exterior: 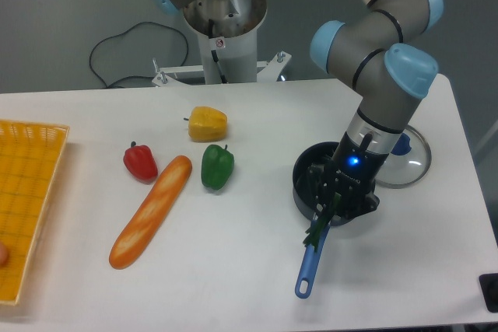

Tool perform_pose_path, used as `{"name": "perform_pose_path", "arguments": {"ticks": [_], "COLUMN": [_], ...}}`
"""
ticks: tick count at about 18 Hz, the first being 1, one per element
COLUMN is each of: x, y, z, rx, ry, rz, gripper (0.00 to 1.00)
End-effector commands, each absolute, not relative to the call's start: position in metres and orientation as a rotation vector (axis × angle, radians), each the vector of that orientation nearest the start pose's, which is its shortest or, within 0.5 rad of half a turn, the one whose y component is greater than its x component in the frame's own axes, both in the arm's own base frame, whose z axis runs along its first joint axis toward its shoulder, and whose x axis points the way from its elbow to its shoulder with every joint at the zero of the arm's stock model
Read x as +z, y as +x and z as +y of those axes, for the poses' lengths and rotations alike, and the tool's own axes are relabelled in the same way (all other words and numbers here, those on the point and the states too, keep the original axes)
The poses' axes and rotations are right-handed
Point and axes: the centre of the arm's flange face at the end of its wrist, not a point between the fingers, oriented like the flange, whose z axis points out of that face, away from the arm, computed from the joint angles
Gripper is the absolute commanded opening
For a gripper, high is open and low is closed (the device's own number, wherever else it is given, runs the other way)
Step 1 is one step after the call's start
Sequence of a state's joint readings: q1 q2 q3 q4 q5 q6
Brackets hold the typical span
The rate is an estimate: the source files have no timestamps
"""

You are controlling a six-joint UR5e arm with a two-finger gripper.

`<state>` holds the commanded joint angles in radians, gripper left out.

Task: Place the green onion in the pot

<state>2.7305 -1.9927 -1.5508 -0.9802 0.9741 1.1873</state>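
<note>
Over the pot (305, 180), the gripper (333, 206) has its jaws closed on the green onion (317, 227), whose stalks hang down along the pot's blue handle. Lid (412, 162) right of pot; bell pepper (217, 166), baguette (151, 211) left.

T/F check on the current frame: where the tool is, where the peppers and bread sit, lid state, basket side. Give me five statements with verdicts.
1. The tool is over the pot. True.
2. The glass lid covers the pot. False: it lies on the table right of the pot.
3. The green pepper sits between the bread and the pot. True.
4. The yellow pepper is inside the basket. False: it sits on the table.
5. The green onion lies beside the red pepper. False: it is at the tool, above the pot's handle.
</note>
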Motion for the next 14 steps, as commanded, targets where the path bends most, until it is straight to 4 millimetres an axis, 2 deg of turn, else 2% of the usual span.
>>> {"name": "perform_pose_path", "arguments": {"ticks": [12, 14], "x": [0.327, 0.319], "y": [-0.516, -0.511], "z": [0.429, 0.429], "rx": [-0.088, -0.106], "ry": [-2.521, -2.525], "rz": [0.133, 0.137], "gripper": [0.11, 0.11]}}
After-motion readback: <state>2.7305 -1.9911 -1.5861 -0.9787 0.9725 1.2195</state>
